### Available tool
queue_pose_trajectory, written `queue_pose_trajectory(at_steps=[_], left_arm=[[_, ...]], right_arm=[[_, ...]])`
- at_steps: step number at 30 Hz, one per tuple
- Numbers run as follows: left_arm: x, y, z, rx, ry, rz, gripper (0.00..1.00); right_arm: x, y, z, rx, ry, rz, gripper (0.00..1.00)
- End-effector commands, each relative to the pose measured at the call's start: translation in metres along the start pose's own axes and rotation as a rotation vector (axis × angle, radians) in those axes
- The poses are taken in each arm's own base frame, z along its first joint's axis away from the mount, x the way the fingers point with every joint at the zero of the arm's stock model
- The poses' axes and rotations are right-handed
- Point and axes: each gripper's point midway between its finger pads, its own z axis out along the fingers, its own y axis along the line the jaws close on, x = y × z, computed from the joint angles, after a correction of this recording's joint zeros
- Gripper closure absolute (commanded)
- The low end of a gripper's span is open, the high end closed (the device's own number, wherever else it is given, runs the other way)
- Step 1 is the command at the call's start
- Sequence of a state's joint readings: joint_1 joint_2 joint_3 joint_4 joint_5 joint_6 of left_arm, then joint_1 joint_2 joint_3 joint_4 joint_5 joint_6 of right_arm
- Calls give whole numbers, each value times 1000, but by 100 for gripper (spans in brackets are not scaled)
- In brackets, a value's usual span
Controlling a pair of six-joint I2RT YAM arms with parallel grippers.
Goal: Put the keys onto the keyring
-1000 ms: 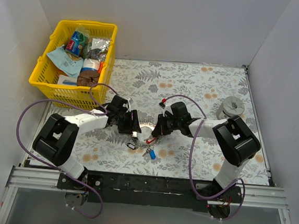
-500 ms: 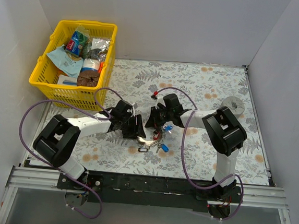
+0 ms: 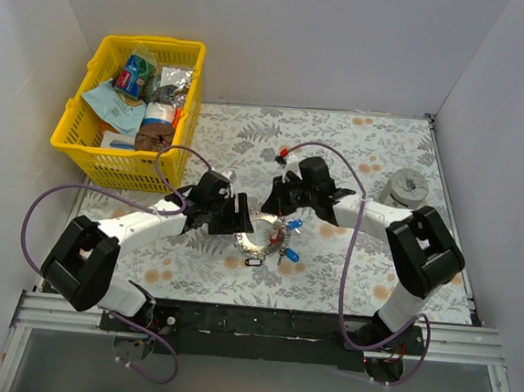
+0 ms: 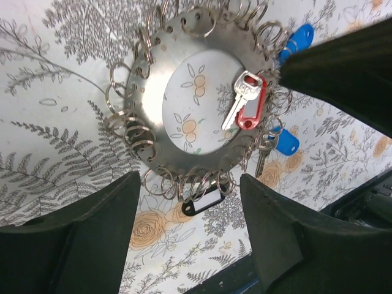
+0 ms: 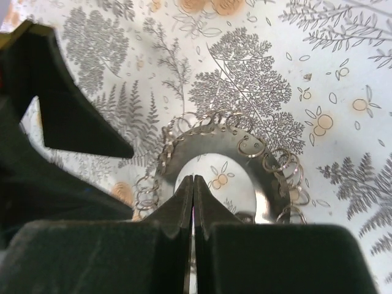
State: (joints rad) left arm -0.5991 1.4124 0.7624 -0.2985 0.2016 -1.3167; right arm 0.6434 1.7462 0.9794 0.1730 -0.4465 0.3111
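The keyring point(image 4: 156, 73) is a flat silvery ring with many small split rings round its rim, and it lies on the floral cloth. It also shows in the top view point(image 3: 254, 243) and the right wrist view point(image 5: 269, 184). A red-headed key point(image 4: 248, 109) lies across its hole. Two blue-headed keys point(image 4: 298, 40) point(image 4: 283, 141) lie just outside the rim. My left gripper point(image 4: 190, 245) is open and empty, its fingers either side of the ring's near rim. My right gripper point(image 5: 193, 181) is shut over the ring's hole, and a thin pink sliver shows between its jaws.
A small black key tag point(image 4: 202, 201) lies against the ring's near rim. A yellow basket point(image 3: 77, 106) of packets stands at the back left. A squat grey cylinder point(image 3: 405, 186) stands at the right. Purple cables loop off both arms.
The keyring and keys have shifted a little to the right. The right gripper swung left, then came back a little farther from me. The left arm's elbow has swung outward.
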Motion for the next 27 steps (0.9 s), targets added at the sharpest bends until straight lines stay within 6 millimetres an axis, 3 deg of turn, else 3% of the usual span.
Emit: queue_pose_trajectory(at_steps=[1,13,20,27], left_arm=[[-33,-10,-11,-17,-109,67,34],[-71,1,35,-141,-106,164,33],[-78,-10,57,-86,-91,177,34],[-77,-9,67,-88,-81,172,35]], right_arm=[[-8,4,-27,36,-51,-19,96],[88,-4,-71,112,69,77,99],[113,5,-77,79,110,63,99],[122,20,-63,-2,146,66,99]])
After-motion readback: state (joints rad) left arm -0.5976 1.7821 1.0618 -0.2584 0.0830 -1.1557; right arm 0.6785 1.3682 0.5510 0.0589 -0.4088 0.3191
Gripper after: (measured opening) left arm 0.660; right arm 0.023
